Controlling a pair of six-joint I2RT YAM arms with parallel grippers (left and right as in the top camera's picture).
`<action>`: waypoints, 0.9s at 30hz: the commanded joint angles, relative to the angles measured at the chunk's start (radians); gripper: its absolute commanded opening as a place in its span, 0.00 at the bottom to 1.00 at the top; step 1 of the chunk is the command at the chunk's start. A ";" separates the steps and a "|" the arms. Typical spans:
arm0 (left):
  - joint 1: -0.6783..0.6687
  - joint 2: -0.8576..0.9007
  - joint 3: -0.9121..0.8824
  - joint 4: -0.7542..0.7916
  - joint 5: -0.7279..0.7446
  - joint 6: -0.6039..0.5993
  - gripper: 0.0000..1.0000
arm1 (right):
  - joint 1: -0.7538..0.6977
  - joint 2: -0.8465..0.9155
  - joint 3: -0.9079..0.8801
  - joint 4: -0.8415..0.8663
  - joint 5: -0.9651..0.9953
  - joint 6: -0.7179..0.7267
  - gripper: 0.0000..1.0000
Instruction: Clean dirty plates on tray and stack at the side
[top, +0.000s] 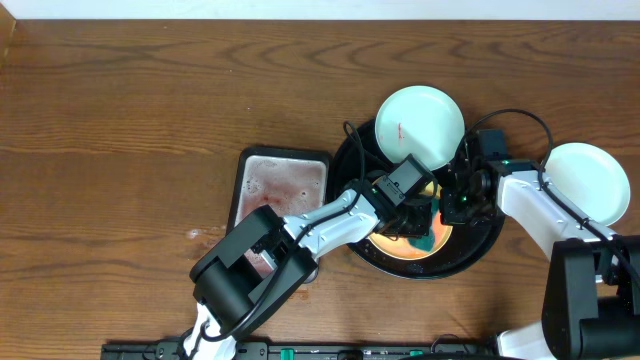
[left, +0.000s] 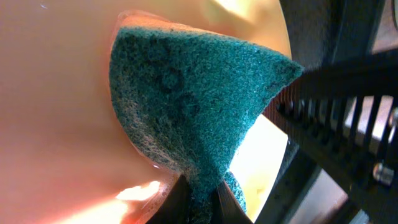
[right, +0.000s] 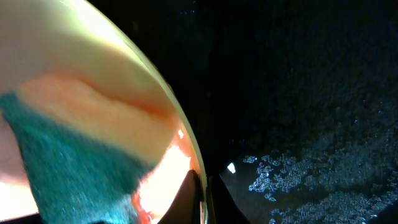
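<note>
Wood tabletop (top: 120, 120), overhead-only mint plates (top: 420, 122), wrist views: sponge (left: 193, 106) on yellow plate (left: 56, 112)

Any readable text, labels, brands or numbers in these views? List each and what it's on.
None. No print shows on the sponge, yellow plate, black tray or metal pan. The red mark on the rear mint plate is a smear, not writing.
</note>
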 joint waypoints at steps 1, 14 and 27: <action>-0.029 0.042 -0.020 -0.051 0.104 0.029 0.07 | -0.001 0.005 -0.008 0.004 0.023 -0.007 0.01; 0.107 -0.031 -0.020 -0.389 -0.464 0.032 0.07 | -0.001 0.005 -0.008 0.005 0.023 -0.007 0.01; 0.109 -0.190 -0.020 -0.234 -0.717 0.283 0.07 | -0.001 0.005 -0.008 0.007 0.023 -0.008 0.01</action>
